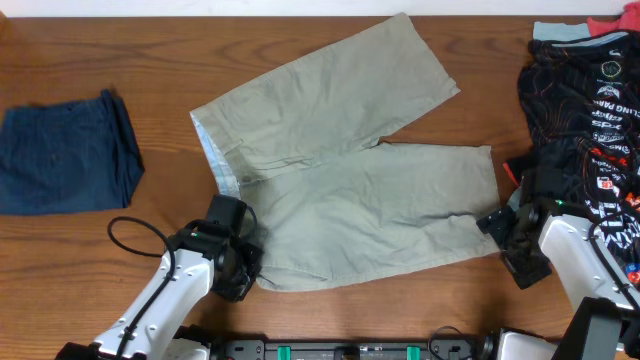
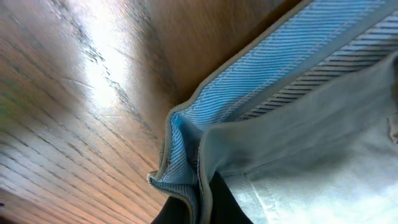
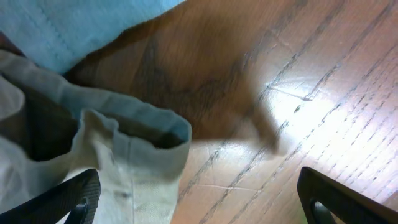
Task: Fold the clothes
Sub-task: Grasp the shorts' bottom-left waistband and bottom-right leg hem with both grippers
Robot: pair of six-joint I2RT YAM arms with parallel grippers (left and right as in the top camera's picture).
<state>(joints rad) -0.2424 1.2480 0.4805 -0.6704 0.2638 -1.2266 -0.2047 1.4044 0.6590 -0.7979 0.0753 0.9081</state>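
Two pairs of fingers sit at opposite ends of the khaki shorts (image 1: pixel 340 170). The left fingers (image 2: pixel 217 208) are clamped together on a waistband corner, with the pale blue striped lining bunched up above them. The right fingers (image 3: pixel 74 199) stand wide apart, and a crumpled leg hem lies just beside one, ungripped. The shorts are spread flat mid-surface (image 1: pixel 100 50), waistband to the left and legs to the right. A navy garment (image 1: pixel 65 150) lies well apart at the left. A black printed jersey (image 1: pixel 590 90) is heaped at the right.
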